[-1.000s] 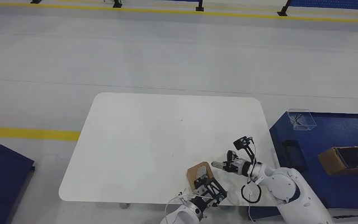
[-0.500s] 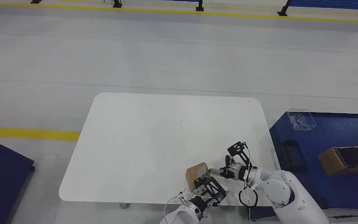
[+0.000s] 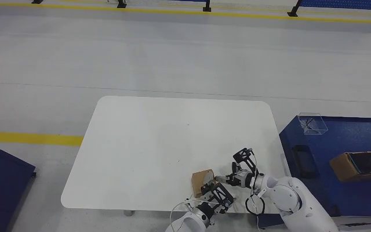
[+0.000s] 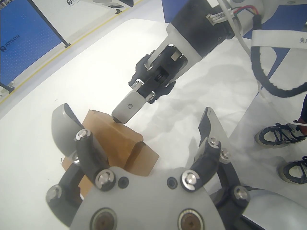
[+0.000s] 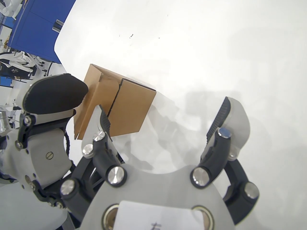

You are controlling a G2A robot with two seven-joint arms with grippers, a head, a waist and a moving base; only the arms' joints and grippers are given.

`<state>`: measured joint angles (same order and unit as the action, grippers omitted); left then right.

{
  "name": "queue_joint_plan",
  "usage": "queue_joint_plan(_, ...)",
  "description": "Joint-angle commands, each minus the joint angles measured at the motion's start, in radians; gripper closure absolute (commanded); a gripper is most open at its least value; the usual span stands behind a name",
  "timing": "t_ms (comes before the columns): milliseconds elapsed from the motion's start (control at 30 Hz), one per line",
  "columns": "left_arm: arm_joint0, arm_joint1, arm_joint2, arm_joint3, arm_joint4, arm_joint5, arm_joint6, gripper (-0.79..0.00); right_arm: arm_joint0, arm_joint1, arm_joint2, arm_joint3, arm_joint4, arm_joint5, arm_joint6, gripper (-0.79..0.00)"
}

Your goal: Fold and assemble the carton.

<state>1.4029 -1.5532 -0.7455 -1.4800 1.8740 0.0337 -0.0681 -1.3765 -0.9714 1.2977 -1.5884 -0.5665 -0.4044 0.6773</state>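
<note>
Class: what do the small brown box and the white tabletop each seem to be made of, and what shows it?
Small brown folded carton: probably thin cardboard, matte; plain brown faces, sharp creases, thin flap edges.
White rounded tabletop: smooth, hard, slightly glossy, perhaps laminate or painted board; faint sheen visible.

carton (image 5: 127,106): plain brown | table (image 3: 151,145): white | cabinet (image 3: 339,136): blue | floor stripe (image 3: 35,138): yellow

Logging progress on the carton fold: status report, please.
Left end effector open, one finger against carton. Right end effector open, one finger on carton's seamed face. Carton on table, seam gapped.
</note>
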Motion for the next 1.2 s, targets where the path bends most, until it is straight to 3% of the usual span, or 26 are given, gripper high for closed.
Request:
queue_joint_plan(0,0.000,0.000,0.000,0.001,-0.001,0.000,0.000,-0.785,0.002,0.000,-0.003,0.001,-0.003,0.002,0.000,-0.785)
queue_joint_plan(467,0.033,0.006,-0.027,-0.059,-0.056,0.019,0.042,-0.785,0.010,-0.003,-0.010,-0.009,0.018,0.012,-0.001,-0.785)
queue_joint_plan(700,0.101,0.019,-0.065,-0.201,-0.117,0.028,0.070,-0.785,0.010,-0.003,-0.007,-0.022,0.027,0.017,0.007,-0.785)
queue_joint_plan(933,0.229,0.053,-0.221,-0.447,-0.288,-0.047,0.152,-0.785,0.013,-0.001,0.004,-0.022,0.044,0.019,0.011,-0.785)
queue_joint_plan(1033,0.260,0.066,-0.311,-0.462,-0.297,-0.031,0.165,-0.785,0.015,-0.001,0.013,-0.017,0.058,0.030,0.007,-0.785)
queue_joint_plan(1167,0.236,0.065,-0.344,-0.412,-0.274,0.060,0.016,-0.785,0.025,0.000,0.023,-0.006,0.039,0.047,0.000,-0.785)
